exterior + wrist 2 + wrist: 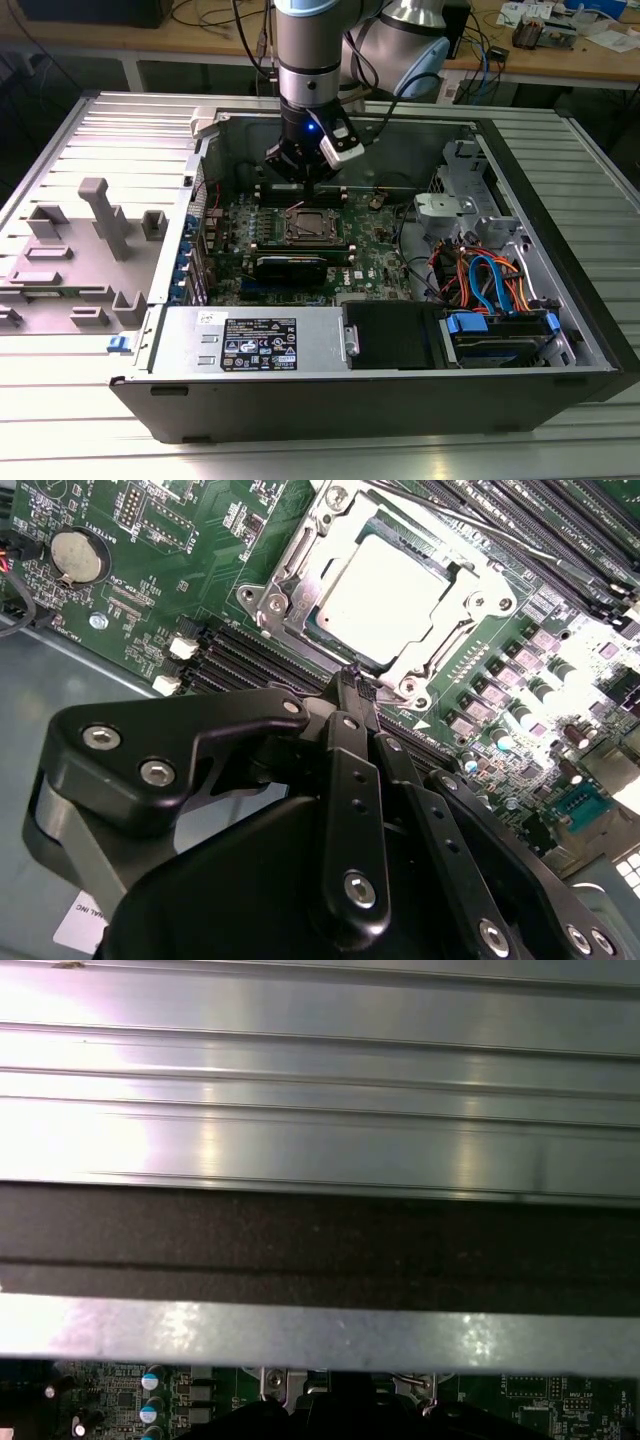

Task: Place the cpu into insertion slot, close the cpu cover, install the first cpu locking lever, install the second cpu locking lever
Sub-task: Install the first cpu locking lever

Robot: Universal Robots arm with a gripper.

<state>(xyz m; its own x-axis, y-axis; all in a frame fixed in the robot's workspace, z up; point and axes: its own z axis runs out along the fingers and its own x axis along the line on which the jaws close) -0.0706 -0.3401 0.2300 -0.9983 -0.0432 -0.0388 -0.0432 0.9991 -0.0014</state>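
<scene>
Sitting just off cpu [385, 595], jaws pinched tog.

A big silver metal table with long ribs [90, 440] lay under everything. Bright light shone on it at nine o'clock in the exterior view. At twelve o'clock stood a long light-brown wooden bench [560, 62], with black cables [215, 18] and white papers [610, 38] on top.

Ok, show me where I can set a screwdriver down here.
Free: the ribbed silver table on the camera side of the black computer case, and at the exterior view's right. Crowded: the green motherboard beneath the black gripper, the orange and blue cables, the grey fixture blocks at the exterior view's left.
</scene>
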